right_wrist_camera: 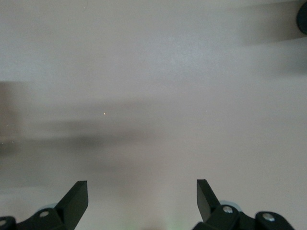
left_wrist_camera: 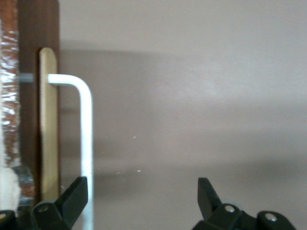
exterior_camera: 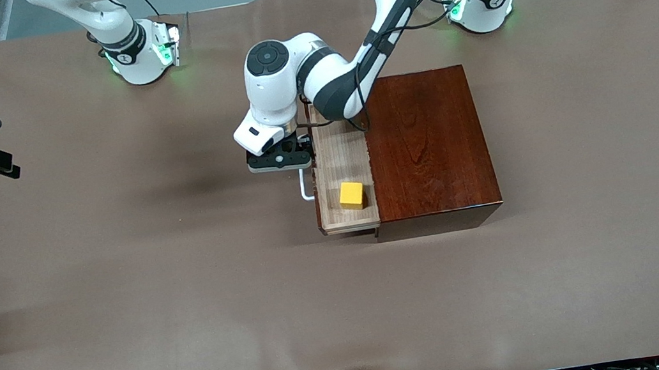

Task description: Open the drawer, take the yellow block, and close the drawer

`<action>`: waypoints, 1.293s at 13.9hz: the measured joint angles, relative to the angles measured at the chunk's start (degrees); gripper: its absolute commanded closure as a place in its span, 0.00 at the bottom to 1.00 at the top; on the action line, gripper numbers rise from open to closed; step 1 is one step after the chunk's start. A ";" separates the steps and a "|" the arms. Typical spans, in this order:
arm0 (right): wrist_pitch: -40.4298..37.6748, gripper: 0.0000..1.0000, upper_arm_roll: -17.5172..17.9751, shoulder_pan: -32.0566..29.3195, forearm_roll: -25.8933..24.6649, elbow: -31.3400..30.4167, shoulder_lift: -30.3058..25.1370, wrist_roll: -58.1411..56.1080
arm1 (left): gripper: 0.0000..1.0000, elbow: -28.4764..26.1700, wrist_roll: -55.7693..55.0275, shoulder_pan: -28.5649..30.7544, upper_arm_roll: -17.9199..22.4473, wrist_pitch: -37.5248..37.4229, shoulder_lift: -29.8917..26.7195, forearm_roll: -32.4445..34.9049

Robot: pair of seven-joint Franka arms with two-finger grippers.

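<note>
Standing pulled out from the glossy mahogany-coloured box (exterior_camera: 427, 145) at the frame's centre, the pale light-wood drawer (exterior_camera: 343, 164) shows the small bright yellow block (exterior_camera: 352, 195) in its lower part. The left gripper (exterior_camera: 279, 160) hangs just beside the white U-shaped bar handle (exterior_camera: 305, 188), fingers spread, one finger (left_wrist_camera: 74, 196) close to the bar, holding nothing. So the opening seems done; the next move calls for rising and coming over the block. The left arm itself covers the drawer's upper part. The right gripper (right_wrist_camera: 142, 199) waits released over the bare brown table (exterior_camera: 122, 272).
</note>
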 measured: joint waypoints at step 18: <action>-0.07 0.00 1.26 1.31 4.84 -0.33 0.00 9.63 | 0.00 5.60 -17.52 16.40 1.44 -2.71 -13.09 -0.62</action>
